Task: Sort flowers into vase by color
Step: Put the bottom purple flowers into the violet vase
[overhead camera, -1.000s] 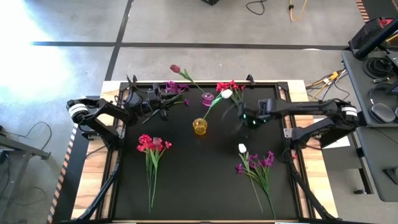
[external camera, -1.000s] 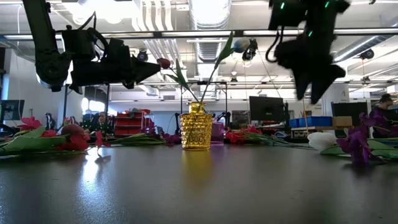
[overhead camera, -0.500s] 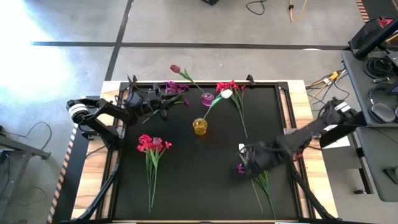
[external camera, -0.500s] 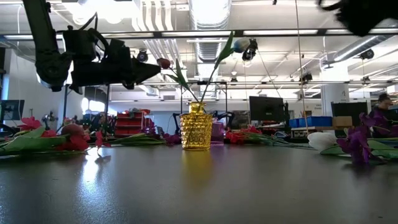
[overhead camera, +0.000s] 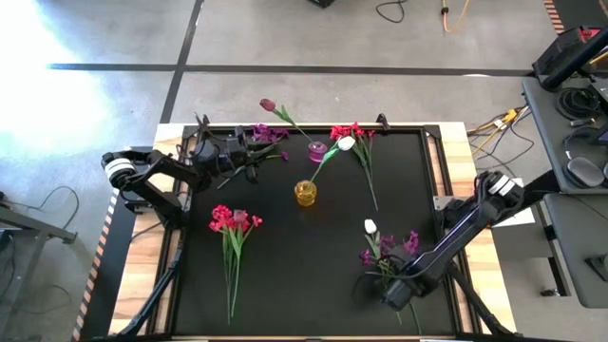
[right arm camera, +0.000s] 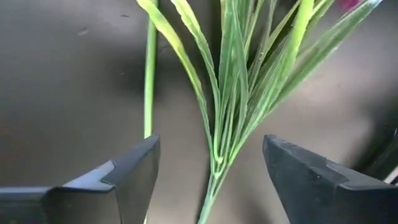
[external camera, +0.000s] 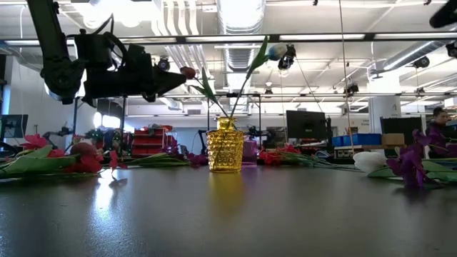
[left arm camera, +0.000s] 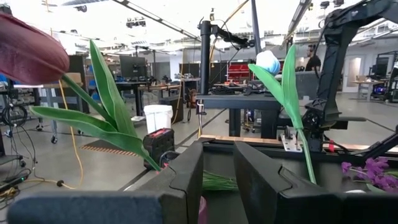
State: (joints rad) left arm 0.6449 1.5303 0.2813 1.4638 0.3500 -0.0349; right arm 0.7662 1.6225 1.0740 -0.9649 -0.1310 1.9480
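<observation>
Hovering wide-open over the purple stems

Standing by the table, I see a black mat (overhead camera: pixel 304 256) framed in pale wood, on a grey concrete floor crossed by dark tape lines. Behind it the room is a workshop with monitors, shelving and a person at the far right in the low view.

A yellow vase (overhead camera: pixel 305 193) stands mid-table with a white flower (overhead camera: pixel 346 143) leaning out of it; a pink vase (overhead camera: pixel 317 150) beyond it holds a dark red tulip (overhead camera: pixel 268 104). Red flowers (overhead camera: pixel 233 220) lie flat on the left side, more red ones (overhead camera: pixel 350 132) at the far edge, and purple flowers (overhead camera: pixel 397 247) beside a loose white bloom (overhead camera: pixel 370 226) on the right side.

Down at the near right, the right gripper (right arm camera: pixel 211 180) sits low over the purple bunch's green stems (right arm camera: pixel 227 93), its fingers spread wide to either side, clamping nothing.

At the far left, the left gripper (left arm camera: pixel 217 177) hangs above the table with a narrow gap between its fingers; whether anything sits in that gap I cannot tell.
</observation>
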